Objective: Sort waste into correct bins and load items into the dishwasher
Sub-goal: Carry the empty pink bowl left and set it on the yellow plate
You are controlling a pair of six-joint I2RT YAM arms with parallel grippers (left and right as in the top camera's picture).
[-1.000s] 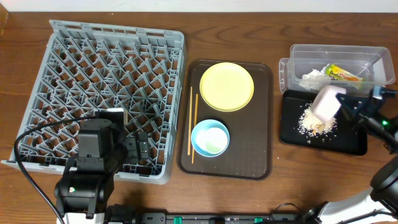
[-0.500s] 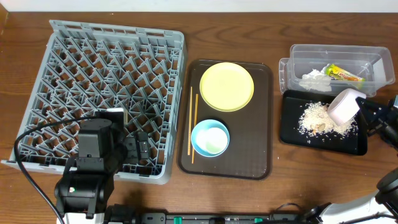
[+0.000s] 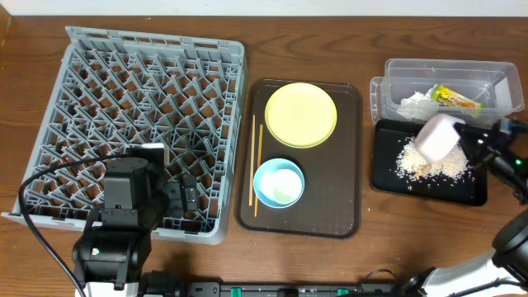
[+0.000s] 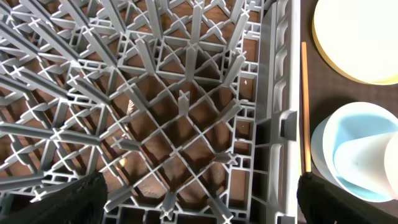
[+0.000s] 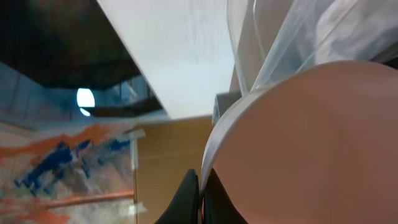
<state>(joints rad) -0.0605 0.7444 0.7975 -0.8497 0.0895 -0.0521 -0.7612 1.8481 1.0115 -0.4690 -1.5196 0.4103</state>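
Note:
My right gripper is shut on the rim of the white bowl, held tilted over the black tray; its jaws pinch the rim of the bowl. Beige food scraps lie in the black tray. The clear tub holds crumpled white paper and a yellow-green wrapper. The yellow plate, light blue bowl and chopsticks lie on the brown serving tray. My left gripper is open over the grey dish rack, at its near right corner.
The dark brown serving tray sits between the rack and the bins. In the left wrist view, the rack's wall separates the lattice from a chopstick, the blue bowl and the plate.
The white bowl moved right over the black tray and then back left and slightly up. More scraps now lie in the tray. The left arm has not moved.

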